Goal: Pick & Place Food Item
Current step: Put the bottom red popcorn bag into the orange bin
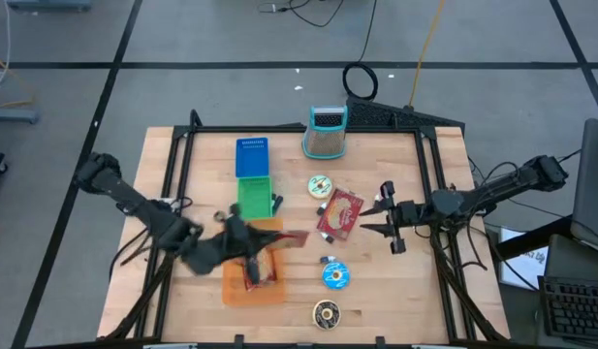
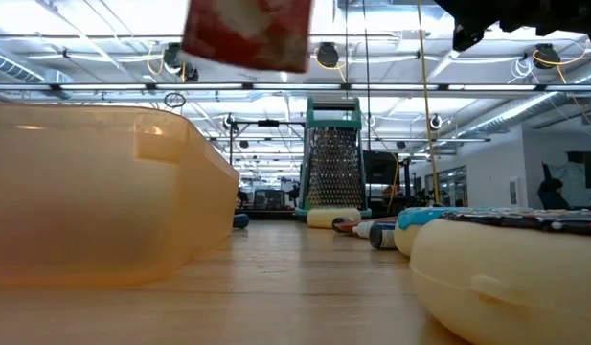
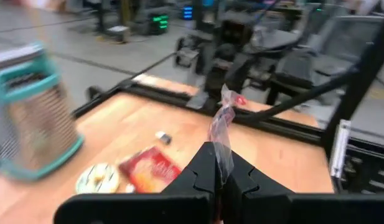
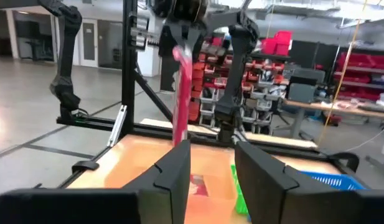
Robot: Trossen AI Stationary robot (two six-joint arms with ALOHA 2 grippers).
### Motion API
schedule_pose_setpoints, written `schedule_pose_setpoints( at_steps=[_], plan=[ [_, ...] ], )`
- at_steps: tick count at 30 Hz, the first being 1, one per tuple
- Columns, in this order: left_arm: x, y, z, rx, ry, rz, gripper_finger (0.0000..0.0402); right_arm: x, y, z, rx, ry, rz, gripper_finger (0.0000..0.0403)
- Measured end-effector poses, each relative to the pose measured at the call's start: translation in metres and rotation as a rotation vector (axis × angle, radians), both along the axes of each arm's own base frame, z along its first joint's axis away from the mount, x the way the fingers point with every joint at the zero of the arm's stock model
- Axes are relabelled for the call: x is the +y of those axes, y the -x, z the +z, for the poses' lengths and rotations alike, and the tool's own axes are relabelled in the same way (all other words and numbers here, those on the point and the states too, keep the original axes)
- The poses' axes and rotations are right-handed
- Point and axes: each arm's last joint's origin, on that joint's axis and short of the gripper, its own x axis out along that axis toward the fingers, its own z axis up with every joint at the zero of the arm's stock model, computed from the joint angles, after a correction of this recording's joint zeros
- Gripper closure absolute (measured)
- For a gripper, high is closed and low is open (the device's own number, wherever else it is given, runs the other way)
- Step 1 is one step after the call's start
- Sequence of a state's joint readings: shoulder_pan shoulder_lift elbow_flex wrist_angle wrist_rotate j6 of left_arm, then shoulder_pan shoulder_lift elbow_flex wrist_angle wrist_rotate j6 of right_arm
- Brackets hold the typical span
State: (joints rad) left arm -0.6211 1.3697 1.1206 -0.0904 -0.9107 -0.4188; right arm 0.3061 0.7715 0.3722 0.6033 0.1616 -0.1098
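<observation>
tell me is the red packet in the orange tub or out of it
Out. The left hand, shut on the red packet, holds it in the air above the orange tub; the low view shows it hanging clear of the rim.

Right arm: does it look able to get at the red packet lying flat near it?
Probably yes. The red packet lies flat just in front of the right pincer, whose jaws stand open, with nothing between them. The left pincer, shut on another packet, is off over the orange tub.
</observation>
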Motion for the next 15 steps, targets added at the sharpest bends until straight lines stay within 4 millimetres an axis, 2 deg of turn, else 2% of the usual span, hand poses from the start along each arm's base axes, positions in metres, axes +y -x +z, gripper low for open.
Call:
schedule_pose_setpoints(
  at_steps=[4, 8, 15],
  plan=[
    [-0.018, 0.023, -0.017, -0.045, 0.078, 0.123, 0.0401, 0.0, 0.0, 0.0, -0.007, 0.042, -0.01, 0.0283],
    [-0.028, 0.044, -0.046, -0.095, 0.219, 0.186, 0.0401, -0.004, -0.001, 0.001, -0.013, 0.048, -0.032, 0.0287],
    [-0.028, 0.07, -0.093, -0.115, 0.411, 0.199, 0.0401, -0.009, -0.002, 0.001, -0.017, 0.04, -0.058, 0.0287]
  ],
)
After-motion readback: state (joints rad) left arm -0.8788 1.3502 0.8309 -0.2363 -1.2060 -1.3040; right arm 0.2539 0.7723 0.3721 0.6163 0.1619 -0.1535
